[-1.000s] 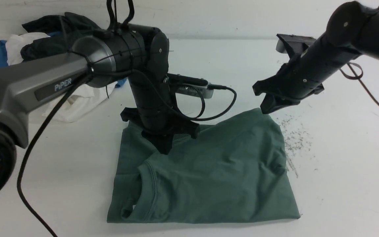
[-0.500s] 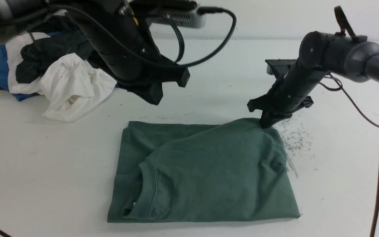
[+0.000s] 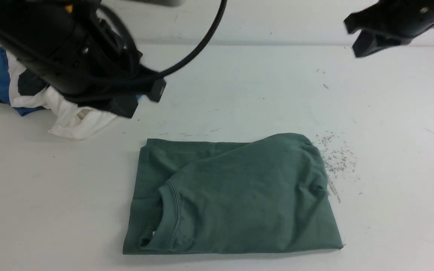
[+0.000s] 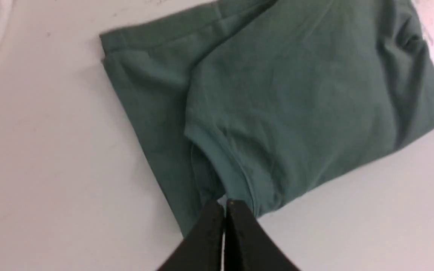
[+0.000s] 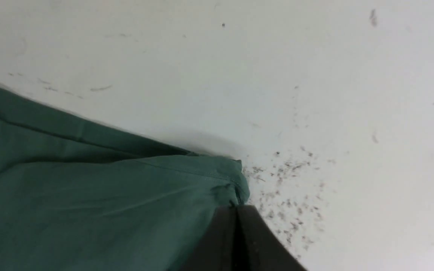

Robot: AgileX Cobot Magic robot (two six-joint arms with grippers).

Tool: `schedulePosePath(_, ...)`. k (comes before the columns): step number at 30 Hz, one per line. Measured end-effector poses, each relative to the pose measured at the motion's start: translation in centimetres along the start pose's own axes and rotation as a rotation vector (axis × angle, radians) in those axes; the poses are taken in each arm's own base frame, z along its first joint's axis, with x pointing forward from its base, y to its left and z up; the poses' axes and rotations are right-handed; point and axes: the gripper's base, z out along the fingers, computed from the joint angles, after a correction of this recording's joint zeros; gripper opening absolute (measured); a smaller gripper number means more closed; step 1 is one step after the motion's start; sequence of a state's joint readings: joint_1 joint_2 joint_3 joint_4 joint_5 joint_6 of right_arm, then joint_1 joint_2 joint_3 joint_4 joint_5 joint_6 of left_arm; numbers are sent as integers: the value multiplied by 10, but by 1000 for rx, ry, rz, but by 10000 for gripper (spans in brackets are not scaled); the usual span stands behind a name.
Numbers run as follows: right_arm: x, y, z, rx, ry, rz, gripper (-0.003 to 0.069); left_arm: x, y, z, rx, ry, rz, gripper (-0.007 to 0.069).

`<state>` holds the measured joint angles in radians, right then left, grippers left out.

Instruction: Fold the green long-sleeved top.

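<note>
Your green top [image 3: 236,195] lies folded into a rough rectangle on the white tabletop [image 3: 239,86], collar toward your left, near edge close to the robot. No print or writing can be read on it; only a small white scrap shows inside the neck. Your left pincer [image 4: 224,210] hangs above the collar, tips pressed together, holding nothing. Your right pincer [image 5: 237,212] is likewise pressed together and empty, raised clear of the far right corner. A pile of clothes [image 3: 66,116], white, blue and dark, sits at far left.
</note>
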<state>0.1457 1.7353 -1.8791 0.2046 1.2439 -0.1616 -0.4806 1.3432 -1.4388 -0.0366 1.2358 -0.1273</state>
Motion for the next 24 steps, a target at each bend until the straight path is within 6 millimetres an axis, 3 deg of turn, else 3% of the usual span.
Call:
schedulePosePath(3,3,2,-50,27,-90,-8,-13,25,4,-1,0,-14,-20,-4)
schedulePosePath(4,3,3,-57,30,-104,-11,-13,26,4,-2,1,-16,-22,-4)
schedulePosePath(5,7,7,-85,39,-161,-20,-13,41,6,-4,3,-42,-28,-4)
schedulePosePath(7,14,14,-119,46,-230,-32,-13,54,8,-9,8,-70,-36,-4)
schedulePosePath(13,41,30,-193,65,-402,-58,-13,95,13,-34,20,-168,-55,-4)
schedulePosePath(17,67,37,-220,77,-473,-65,-13,116,15,-53,37,-264,-56,-4)
schedulePosePath(24,110,41,-233,116,-573,-67,-13,138,17,-79,58,-378,-60,-4)
